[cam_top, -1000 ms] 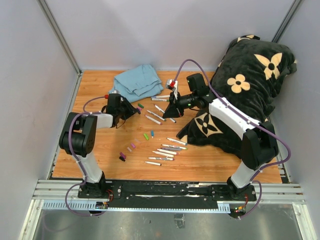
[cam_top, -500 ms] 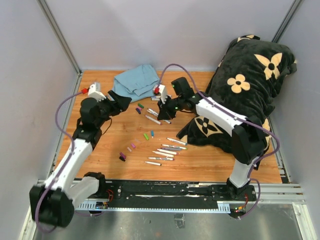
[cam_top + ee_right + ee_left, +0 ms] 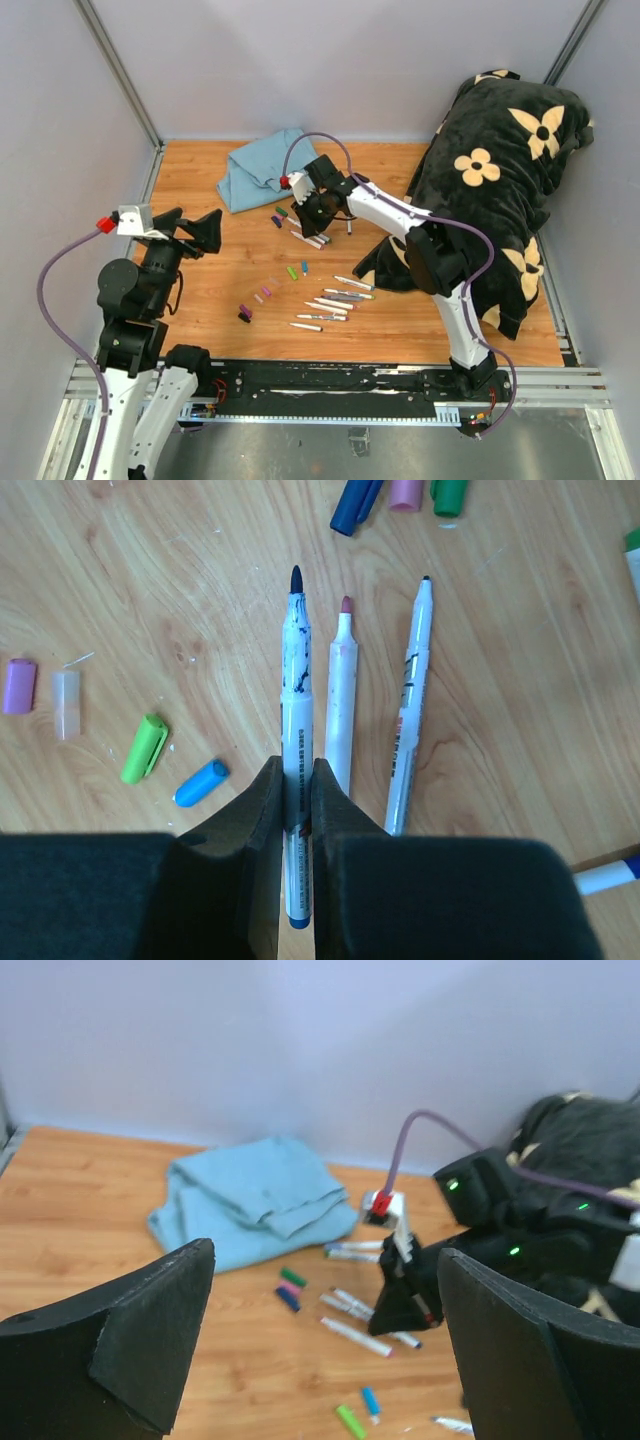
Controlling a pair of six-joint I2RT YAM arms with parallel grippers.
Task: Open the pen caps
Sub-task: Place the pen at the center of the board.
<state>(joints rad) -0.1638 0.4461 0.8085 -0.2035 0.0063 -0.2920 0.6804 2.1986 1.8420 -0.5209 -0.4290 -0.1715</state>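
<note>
- Our right claw (image 3: 296,780) pinches a pen (image 3: 296,670) by the barrel, its tip bare, low over the table (image 3: 200,190) on the near side of the cloth (image 3: 262,168).
- Our left claw (image 3: 322,1260) hangs wide and empty, well apart from the cloth.
- Loose caps (image 3: 144,748) lie scattered on the near side of the cloth, a few just beside it.
- Risk: if we let it go askew, the pen could roll into its two neighbours (image 3: 340,700), or the wet tip could mark the wood.
</note>
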